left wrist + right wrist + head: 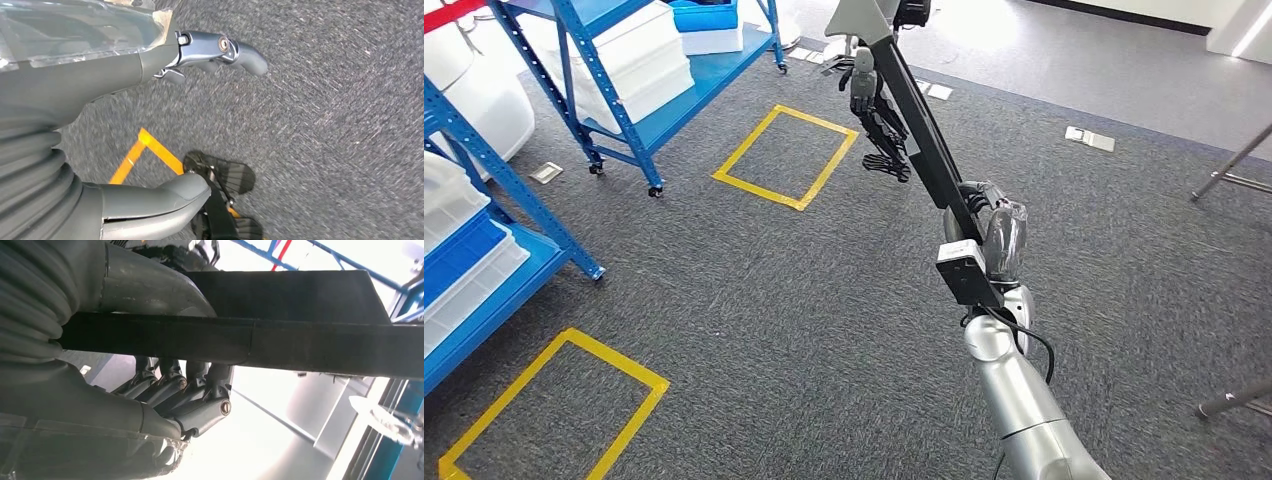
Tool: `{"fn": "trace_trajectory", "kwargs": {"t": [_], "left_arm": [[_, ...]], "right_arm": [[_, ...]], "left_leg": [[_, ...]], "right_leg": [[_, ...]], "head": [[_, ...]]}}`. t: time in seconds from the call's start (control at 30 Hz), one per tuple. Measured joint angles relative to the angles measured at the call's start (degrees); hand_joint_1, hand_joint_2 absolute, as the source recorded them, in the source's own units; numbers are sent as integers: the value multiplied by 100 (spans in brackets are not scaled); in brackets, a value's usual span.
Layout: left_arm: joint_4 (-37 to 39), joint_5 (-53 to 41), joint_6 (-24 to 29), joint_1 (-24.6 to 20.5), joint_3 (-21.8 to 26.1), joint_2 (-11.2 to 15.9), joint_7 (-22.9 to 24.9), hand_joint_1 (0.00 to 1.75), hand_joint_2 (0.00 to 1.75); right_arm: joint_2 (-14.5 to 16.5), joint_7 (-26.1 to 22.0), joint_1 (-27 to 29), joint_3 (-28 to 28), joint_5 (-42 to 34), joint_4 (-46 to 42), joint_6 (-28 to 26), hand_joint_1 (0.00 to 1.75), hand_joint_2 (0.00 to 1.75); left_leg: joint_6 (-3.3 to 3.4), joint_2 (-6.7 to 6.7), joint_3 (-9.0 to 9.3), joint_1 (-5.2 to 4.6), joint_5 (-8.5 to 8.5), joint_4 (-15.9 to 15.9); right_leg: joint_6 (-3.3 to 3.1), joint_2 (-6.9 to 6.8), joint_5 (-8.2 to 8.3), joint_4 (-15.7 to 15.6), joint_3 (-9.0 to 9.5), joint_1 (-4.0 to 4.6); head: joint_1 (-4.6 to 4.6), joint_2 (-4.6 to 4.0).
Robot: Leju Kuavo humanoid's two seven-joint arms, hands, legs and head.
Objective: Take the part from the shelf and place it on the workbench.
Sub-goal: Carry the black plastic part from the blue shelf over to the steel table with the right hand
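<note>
My right hand (879, 125) is stretched out ahead and grips a long black bar-shaped part (924, 130) with a grey plate at its far end. In the right wrist view the part (300, 345) runs across the picture, with the thumb on one side and the right hand's (190, 390) dark fingers curled round the other. My left hand (100, 75) hangs over the grey carpet, fingers apart and holding nothing. A blue shelf rack (624, 130) with white bins stands at the far left.
A second blue rack (484, 260) with blue and white trays stands close on the left. Two yellow tape rectangles (786, 155) (554, 410) mark the carpet. Metal legs (1229, 175) show at the right edge. Floor sockets (1089, 138) lie ahead.
</note>
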Motion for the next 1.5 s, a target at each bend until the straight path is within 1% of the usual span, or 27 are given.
{"fn": "trace_trajectory", "kwargs": {"t": [0.2, 0.3, 0.33, 0.4, 0.43, 0.5, 0.53, 0.57, 0.6, 0.63, 0.67, 0.7, 0.77, 0.8, 0.87, 0.93, 1.0, 1.03, 1.07, 1.1, 1.17, 1.23, 1.3, 1.33, 1.4, 1.43, 1.5], "left_arm": [[0, -3, 0, 1, 3, -1, 1, 0, 175], [-1, -33, 2, 1, 20, 0, 13, 0, 175], [-6, -60, 4, 14, 57, -8, 22, 0, 175], [-20, -110, 8, 54, 162, -35, 50, 0, 175], [-69, -142, 9, 76, 271, -81, 105, 0, 175], [-259, -277, 7, 89, 575, -227, 301, 0, 175], [-385, -471, 7, 104, 789, -329, 418, 0, 175], [-484, -793, 6, 126, 1009, -413, 487, 0, 175], [-550, -1110, 7, 149, 1191, -474, 524, 0, 175], [-578, -1395, 7, 172, 1326, -506, 512, 0, 175], [-591, -1596, 7, 180, 1408, -515, 475, 0, 175], [-591, -1680, 5, 180, 1435, -513, 433, 0, 175], [-584, -1829, 3, 175, 1455, -502, 321, 0, 175], [-568, -1893, 2, 170, 1455, -492, 247, 0, 175], [-519, -1988, 4, 163, 1453, -452, 114, 0, 175], [-443, -2051, 7, 171, 1449, -400, 30, 0, 175], [-353, -2090, 8, 179, 1436, -350, -15, 0, 175], [-311, -2100, 8, 179, 1426, -329, -27, 0, 175], [-274, -2104, 8, 177, 1417, -314, -36, 0, 175], [-244, -2106, 8, 173, 1410, -305, -41, 0, 175], [-202, -2113, 8, 167, 1398, -280, -47, 0, 175], [-168, -2141, 8, 161, 1379, -250, -51, 0, 175], [-128, -2184, 8, 147, 1347, -233, -53, 0, 175], [-109, -2200, 9, 137, 1324, -225, -53, 0, 175], [-63, -2224, 8, 127, 1280, -203, -51, 0, 175], [-44, -2235, 8, 130, 1268, -194, -48, 0, 175], [-17, -2252, 7, 158, 1256, -182, -35, 0, 175]], "right_arm": [[-2, -2, 18, -6, -1, -11, -1, 175, 175], [-18, -10, 114, -50, -3, -79, -14, 175, 175], [-35, -14, 220, -113, 6, -190, -41, 175, 175], [-70, 3, 499, -267, 1, -456, -82, 175, 175], [-86, 24, 643, -368, -41, -620, -36, 175, 175], [-104, 23, 807, -544, -225, -819, 199, 175, 175], [-110, -9, 884, -644, -289, -946, 343, 175, 175], [-131, -18, 1031, -765, -219, -1154, 437, 175, 175], [-159, 3, 1173, -876, -86, -1380, 497, 175, 175], [-192, 63, 1281, -964, 99, -1601, 521, 175, 175], [-245, 168, 1350, -1040, 314, -1806, 525, 175, 175], [-303, 290, 1339, -1083, 485, -1922, 522, 175, 175], [-473, 618, 1322, -1199, 891, -2155, 513, 175, 175], [-594, 811, 1326, -1280, 1106, -2282, 516, 175, 175], [-904, 1161, 1334, -1493, 1385, -2555, 564, 175, 175], [-1272, 1410, 1329, -1776, 1414, -2811, 727, 175, 175], [-1645, 1565, 1317, -2104, 1330, -2989, 958, 175, 175], [-1808, 1608, 1306, -2256, 1290, -3051, 1053, 175, 175], [-1948, 1632, 1291, -2389, 1262, -3109, 1117, 175, 175], [-2054, 1644, 1269, -2488, 1248, -3161, 1156, 175, 175], [-2196, 1650, 1215, -2608, 1260, -3249, 1187, 175, 175], [-2281, 1656, 1199, -2664, 1324, -3309, 1191, 175, 175], [-2392, 1675, 1228, -2742, 1370, -3370, 1187, 175, 175], [-2459, 1682, 1256, -2806, 1362, -3414, 1185, 175, 175], [-2575, 1667, 1369, -2991, 1288, -3568, 1179, 175, 175], [-2604, 1635, 1460, -3093, 1233, -3664, 1175, 175, 175], [-2619, 1552, 1682, -3279, 1128, -3850, 1168, 175, 175]], "left_leg": [[5, 9, -3, -6, 0, 1], [47, 65, 5, -33, 19, -12], [102, 176, 6, -36, 63, -56], [201, 470, -6, -38, 147, -140], [218, 683, -6, -49, 165, -163], [113, 940, 17, -84, 95, -121], [40, 867, -141, -83, -166, 292], [0, 697, -210, -59, -236, 484], [-14, 432, -236, -18, -253, 571], [8, 157, -244, 7, -252, 597], [28, 29, -78, 24, -43, 228], [37, -54, -14, 21, -13, 76], [66, 5, 6, -18, -18, 7], [107, 76, 8, -32, 12, -18], [205, 214, 12, -42, 75, -78], [261, 355, 1, -57, 96, -99], [274, 517, -13, -79, 95, -95], [272, 596, -17, -86, 93, -93], [265, 676, -14, -88, 88, -91], [251, 753, -7, -87, 78, -88], [196, 897, 11, -117, 38, -71], [142, 1018, 34, -155, -1, -59], [101, 1111, 57, -153, -23, -59], [73, 1065, 56, -139, -58, -33], [19, 766, -84, -96, -320, 315], [3, 595, -223, -78, -519, 644], [0, 455, -586, -65, -862, 1427]], "right_leg": [[6, 12, 4, -4, -4, -1], [55, 79, 37, -41, -22, -7], [51, -63, -98, 237, -179, 7], [54, -379, -451, 1059, -577, 35], [70, -723, -535, 1057, -509, 44], [81, -951, -321, 350, -29, 38], [21, -961, -185, -75, 204, 33], [-52, -714, -147, -65, 185, 28], [-101, -485, -121, -60, 165, 8], [-117, -296, -105, -42, 143, 25], [-91, -152, -94, -23, 123, 30], [-57, -85, -79, -12, 92, 30], [38, 51, -34, -24, 20, 26], [77, 38, -26, -4, -16, 17], [94, -199, -148, 247, -172, 27], [53, -486, -473, 937, -498, 38], [69, -551, -704, 1560, -759, 28], [106, -565, -699, 1590, -740, 20], [156, -598, -617, 1383, -596, 11], [208, -671, -494, 997, -356, 1], [241, -923, -314, 246, 85, 19], [168, -1013, -267, -7, 227, 53], [84, -878, -244, -2, 216, 46], [56, -825, -236, -5, 211, 29], [-11, -732, -218, -15, 212, -9], [-35, -692, -217, -15, 208, -1], [-77, -579, -216, -12, 203, 33]], "head": [[2, 0], [1, 0], [10, 0], [31, 0], [42, 0], [25, 0], [11, 0], [-5, 0], [-11, 0], [-17, 0], [-15, 0], [-14, 0], [-14, 0], [-16, 0], [6, 0], [39, 0], [51, 0], [51, 0], [52, 0], [53, 0], [50, 0], [32, 0], [16, 0], [11, 0], [2, 0], [-4, 0], [-8, 0]]}}
